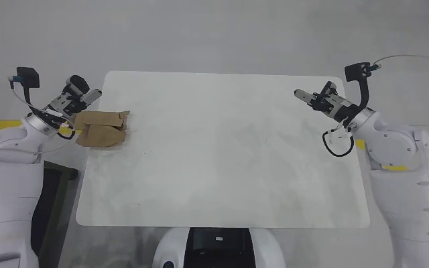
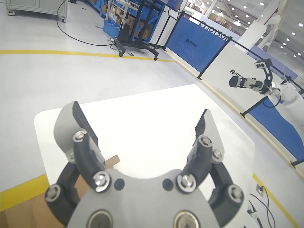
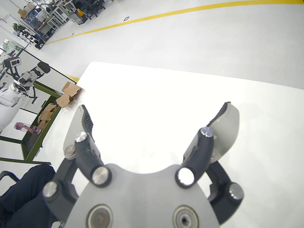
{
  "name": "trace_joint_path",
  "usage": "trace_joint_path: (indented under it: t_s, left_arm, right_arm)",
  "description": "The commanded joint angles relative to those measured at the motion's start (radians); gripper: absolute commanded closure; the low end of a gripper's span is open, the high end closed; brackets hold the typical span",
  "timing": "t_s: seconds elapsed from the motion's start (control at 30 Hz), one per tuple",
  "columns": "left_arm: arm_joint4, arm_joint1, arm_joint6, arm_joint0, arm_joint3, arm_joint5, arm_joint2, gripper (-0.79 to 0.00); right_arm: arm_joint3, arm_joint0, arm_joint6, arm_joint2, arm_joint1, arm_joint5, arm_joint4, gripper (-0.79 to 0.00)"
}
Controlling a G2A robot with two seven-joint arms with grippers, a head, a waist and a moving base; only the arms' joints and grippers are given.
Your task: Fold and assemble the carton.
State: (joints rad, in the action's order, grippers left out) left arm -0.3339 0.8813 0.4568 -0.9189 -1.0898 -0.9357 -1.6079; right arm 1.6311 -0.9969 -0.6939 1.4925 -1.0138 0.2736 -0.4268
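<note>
"Where's the carton (image 1: 102,130) lying?"

"Flat and unassembled at the left edge of the surface (image 1: 228,161). It seems to hang a little over that edge, and its longer side runs across toward the right."

"Which arm is nearer?"

"The left, by a long way. The left pincer (image 2: 140,117) hangs just beside the carton's far edge, fingers spread wide and holding nothing. It points out past the cardboard, so the carton sits under and behind the fingertips, not between them."

"And the other one?"

"The right pincer (image 3: 154,110) is spread and empty too. It's near the far right corner, well apart from the carton."

"So what does the next move need?"

"My guess is the left has to tip down and draw back over a flap before it can pinch anything."
</note>
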Motion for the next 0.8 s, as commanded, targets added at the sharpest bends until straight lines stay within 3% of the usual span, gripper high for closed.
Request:
trace_joint_path:
  t_s: [0.0,0.13,0.23,0.37,0.77]
  left_arm:
    - [0.000,0.000,0.000,0.000,0.000,0.000,0.000,-0.785]
    - [0.000,0.000,0.000,0.000,0.000,0.000,0.000,-0.785]
    - [0.007,-0.002,-0.007,-0.008,0.012,0.058,-0.009,-0.785]
    - [0.098,-0.011,0.071,0.018,0.055,0.125,-0.028,-0.785]
    - [0.244,-0.057,0.287,0.152,0.347,0.265,-0.120,-0.785]
  right_arm:
    - [0.000,0.000,0.000,0.000,0.000,0.000,0.000,-0.785]
    - [0.000,0.000,0.000,0.000,0.000,0.000,0.000,-0.785]
    - [0.000,0.000,0.000,0.000,0.000,0.000,0.000,-0.785]
    - [0.000,0.000,0.000,0.000,0.000,0.000,0.000,-0.785]
    - [0.000,0.000,0.000,0.000,0.000,0.000,0.000,-0.785]
